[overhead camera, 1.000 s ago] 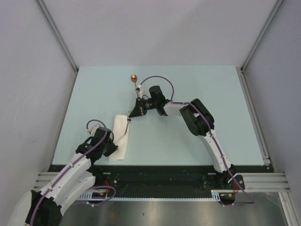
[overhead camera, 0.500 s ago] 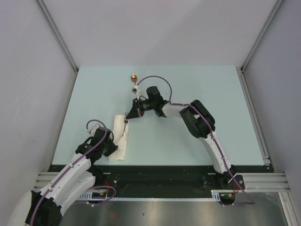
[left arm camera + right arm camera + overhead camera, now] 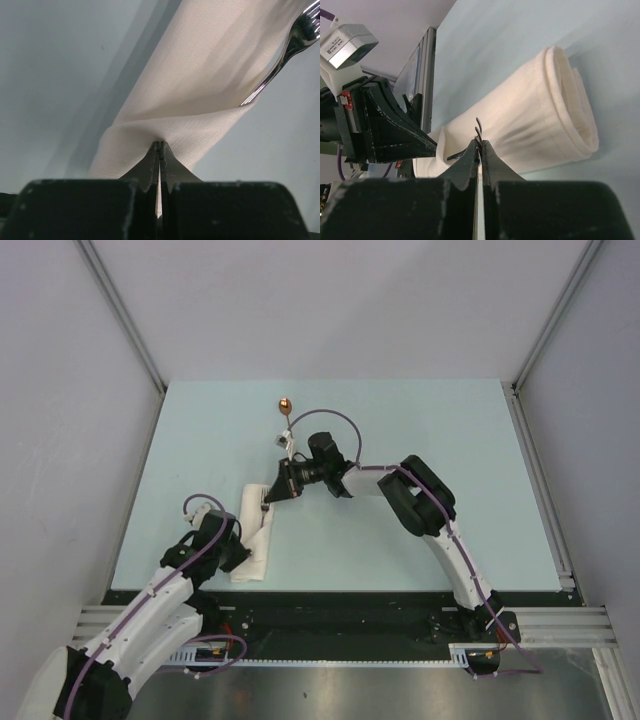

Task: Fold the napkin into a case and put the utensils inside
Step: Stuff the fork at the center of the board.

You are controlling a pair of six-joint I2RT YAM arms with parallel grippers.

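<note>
Left fingers point(image 3: 153, 156) are pinched shut on the near end of the napkin case point(image 3: 200, 75), which lies at the tabletop's point(image 3: 430, 420) near left. Right fingers point(image 3: 470, 156) are clamped on the silver fork point(image 3: 478, 129), held at the case's edge. The copper-bowled spoon point(image 3: 286, 404) lies well apart, farther back.

The pale blue-green counter point(image 3: 420, 440) carries two things. The cream case point(image 3: 256, 558) lies at the near left as a narrow folded strip, running near to far. The spoon point(image 3: 286, 406) lies well apart, farther back, copper bowl at its far end.
</note>
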